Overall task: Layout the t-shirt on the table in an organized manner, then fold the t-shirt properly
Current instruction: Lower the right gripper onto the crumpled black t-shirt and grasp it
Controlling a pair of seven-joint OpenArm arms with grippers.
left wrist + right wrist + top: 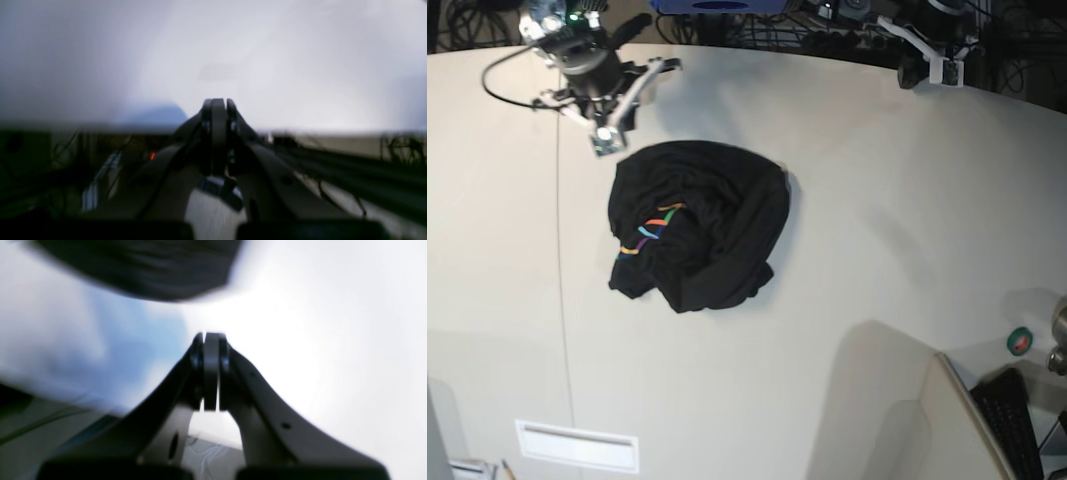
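Observation:
The black t-shirt (pixel 697 225) lies crumpled in a heap near the middle of the off-white table (pixel 877 220). A bit of its rainbow line print (pixel 652 232) shows on its left side. My right gripper (pixel 607 140) hovers just beyond the shirt's upper left edge. In the right wrist view the gripper (pixel 210 340) is shut and empty, with blurred black cloth (pixel 140 266) ahead of it. My left gripper (pixel 924 68) is far off at the table's back right. In the left wrist view it (pixel 218 103) is shut and empty over bare table.
A thin seam line (pixel 562 300) runs down the table's left side, with a white rectangular label (pixel 577 445) near the front. A green tape roll (pixel 1019 341) and a keyboard (pixel 1012 420) sit at the lower right. Cables and gear crowd the back edge (pixel 827 30).

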